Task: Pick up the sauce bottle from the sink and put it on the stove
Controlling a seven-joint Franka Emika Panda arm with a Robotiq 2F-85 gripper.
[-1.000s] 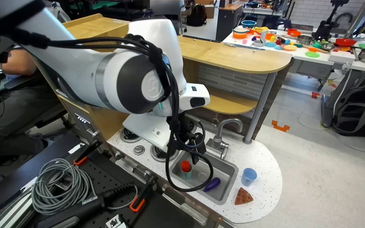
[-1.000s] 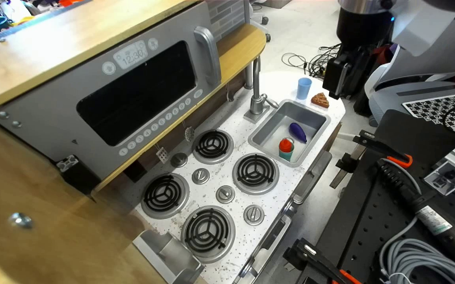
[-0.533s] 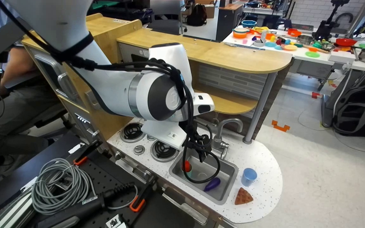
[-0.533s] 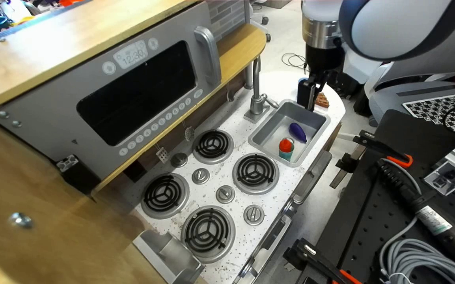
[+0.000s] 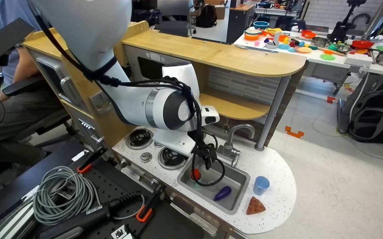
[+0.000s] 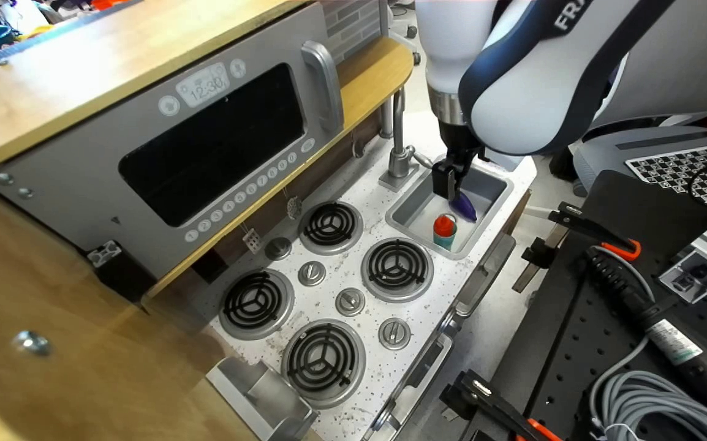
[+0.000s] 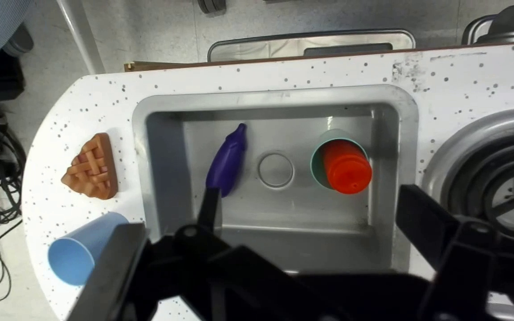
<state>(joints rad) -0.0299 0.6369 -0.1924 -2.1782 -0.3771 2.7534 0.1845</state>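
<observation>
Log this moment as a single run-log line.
gripper: open, above sink | red sauce bottle: inside teal cup in sink, not grasped | purple eggplant: in sink | placing on stove: pending

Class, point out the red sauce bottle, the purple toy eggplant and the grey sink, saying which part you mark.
Red sauce bottle (image 7: pixel 348 167): wrist view, on its exposed red surface.
Purple toy eggplant (image 5: pixel 223 193): in an exterior view, on its rounded body.
Grey sink (image 7: pixel 275 99): wrist view, on its long rim.

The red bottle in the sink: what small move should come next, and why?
Probably shift the open gripper sideways to centre on the red bottle: in the wrist view, the bottle, in a teal cup, sits right of the gripper's middle.
</observation>
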